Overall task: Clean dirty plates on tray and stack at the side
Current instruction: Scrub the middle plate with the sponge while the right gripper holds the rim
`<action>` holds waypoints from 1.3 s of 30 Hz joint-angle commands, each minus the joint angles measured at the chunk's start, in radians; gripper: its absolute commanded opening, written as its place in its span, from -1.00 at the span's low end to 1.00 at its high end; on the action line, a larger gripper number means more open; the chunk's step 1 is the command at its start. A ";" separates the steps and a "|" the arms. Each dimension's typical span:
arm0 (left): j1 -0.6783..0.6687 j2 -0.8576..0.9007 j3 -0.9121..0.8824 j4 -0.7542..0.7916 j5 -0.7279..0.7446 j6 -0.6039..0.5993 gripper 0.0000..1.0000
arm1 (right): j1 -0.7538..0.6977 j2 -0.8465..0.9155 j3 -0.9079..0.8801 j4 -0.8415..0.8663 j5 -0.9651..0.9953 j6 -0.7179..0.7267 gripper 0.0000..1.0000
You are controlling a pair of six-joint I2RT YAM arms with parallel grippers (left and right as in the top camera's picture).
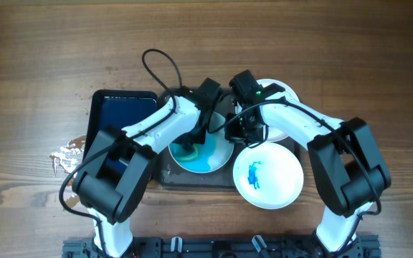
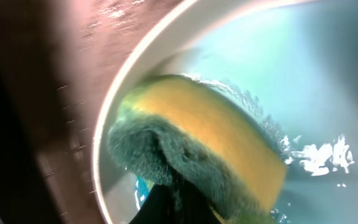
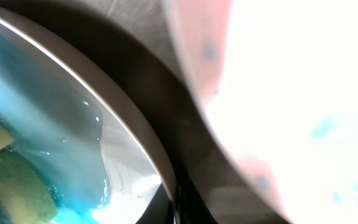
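Left hand (image 1: 189, 148) pinching the sponge (image 2: 211, 134): the scrubbing step is in hand.
I see the sponge pressed into the wet blue plate (image 1: 217, 158) on the tray (image 1: 168, 174), close to its rim. At the opposite rim sits the right hand (image 1: 235, 133); whether it pinches or only touches, I cannot tell. A stained plate (image 1: 282, 183) lies just beside. Next, I judge, the sponge must sweep across the remaining blue while the plate is held steady.

There are three plates (image 1: 205, 159) (image 1: 269, 175) (image 1: 285, 93), one sponge (image 1: 188, 151), one tray (image 1: 171, 175), one dark container (image 1: 120, 111) and one shiny wet patch on the table.
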 commanded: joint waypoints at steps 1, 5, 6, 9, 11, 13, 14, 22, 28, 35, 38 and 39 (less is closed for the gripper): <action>-0.095 0.082 -0.034 0.153 0.579 0.048 -0.92 | 0.015 0.018 -0.003 0.031 0.027 -0.005 -0.91; -0.095 0.082 -0.034 0.254 0.757 0.050 -0.92 | 0.015 0.018 -0.003 0.057 0.048 0.000 -0.91; -0.095 0.082 -0.034 0.290 0.812 0.050 -0.92 | 0.014 0.018 -0.003 0.061 0.048 0.001 -0.91; -0.093 0.082 -0.034 0.361 0.848 0.002 -0.92 | 0.015 0.018 -0.003 0.056 0.048 0.001 -0.91; -0.075 0.082 -0.034 0.378 0.793 -0.053 -0.92 | 0.014 0.018 -0.003 0.046 0.048 0.000 -0.91; -0.044 0.082 -0.034 0.370 0.624 -0.150 -0.92 | 0.015 0.018 -0.003 0.045 0.048 0.000 -0.91; -0.027 0.082 -0.034 0.361 0.544 -0.185 -0.92 | 0.015 0.018 -0.003 0.045 0.046 0.000 -0.91; 0.115 0.082 -0.034 0.216 0.009 -0.322 -0.92 | 0.015 0.018 -0.003 0.039 0.044 0.000 -0.91; 0.122 0.082 -0.034 0.102 -0.280 -0.404 -0.92 | 0.015 0.018 -0.003 0.037 0.044 -0.001 -0.91; 0.121 0.082 -0.034 -0.016 -0.399 -0.488 -0.92 | 0.015 0.018 -0.003 0.036 0.044 0.000 -0.91; 0.120 0.082 -0.034 -0.068 -0.425 -0.515 -0.92 | 0.015 0.018 -0.003 0.034 0.044 0.000 -0.92; 0.117 0.081 -0.034 -0.065 -0.396 -0.469 -0.92 | 0.015 0.018 -0.003 0.034 0.044 0.000 -0.91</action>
